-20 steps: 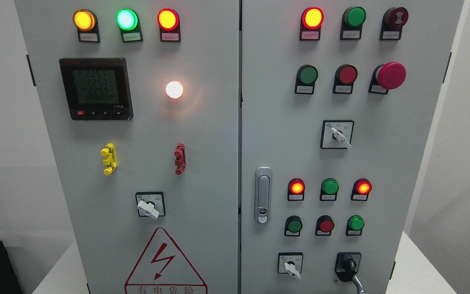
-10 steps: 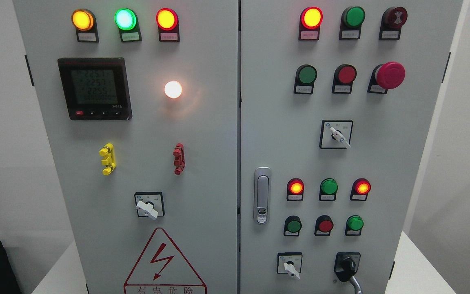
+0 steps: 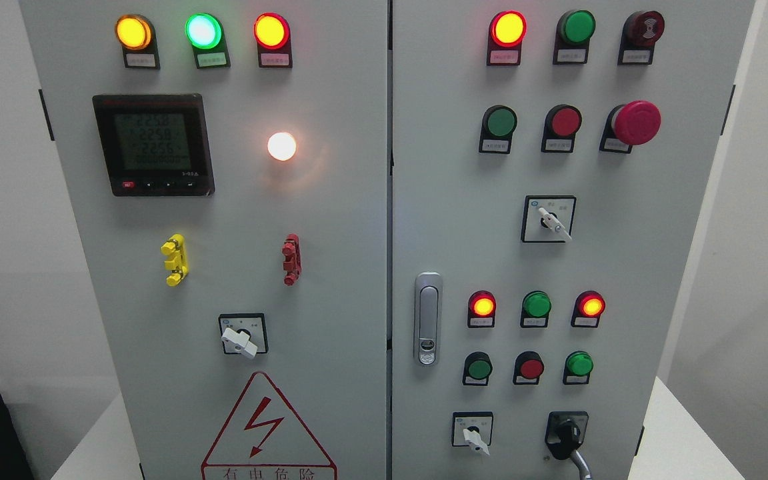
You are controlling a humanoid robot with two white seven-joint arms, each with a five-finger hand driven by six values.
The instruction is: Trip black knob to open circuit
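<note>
The black knob (image 3: pixel 565 432) sits on a black square plate at the bottom right of the grey cabinet's right door (image 3: pixel 624 267). Its handle points down and slightly right. A thin grey curved piece (image 3: pixel 581 464) runs from the knob to the picture's bottom edge; I cannot tell what it is. Neither of my hands shows in the head view.
A white selector switch (image 3: pixel 472 435) is left of the knob, with another (image 3: pixel 551 221) higher up and a third (image 3: pixel 241 339) on the left door. Lit lamps, push buttons, a red mushroom button (image 3: pixel 636 123), a door latch (image 3: pixel 428 319) and a meter (image 3: pixel 153 144) fill the panel.
The whole panel has drifted a few pixels to the left in the picture. The meter digits have changed. The knob has not turned.
</note>
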